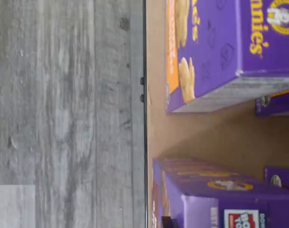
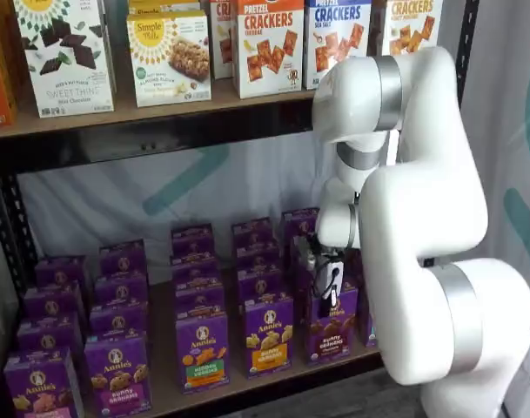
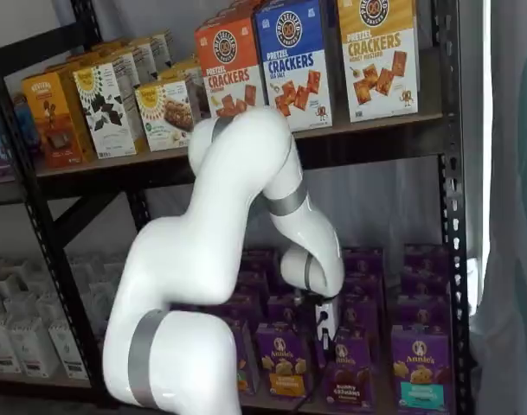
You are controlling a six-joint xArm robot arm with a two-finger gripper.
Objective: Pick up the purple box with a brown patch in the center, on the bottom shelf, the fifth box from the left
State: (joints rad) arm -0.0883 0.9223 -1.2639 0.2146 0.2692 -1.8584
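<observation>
tool [image 2: 327, 292] above purple box [image 2: 332, 326], bottom shelf [image 2: 247, 387]

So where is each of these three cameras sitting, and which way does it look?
Wrist view: on the arm's wrist, turned sideways, close to purple cardboard boxes over grey wood-look floor; a dark gripper tip shows at the bottom edge.
Shelf view: before the shelves, showing the white arm and gripper above the brown-patched purple box.
Shelf view: from the other side, arm in the foreground.
Both shelf views share the gripper and that box.
</observation>
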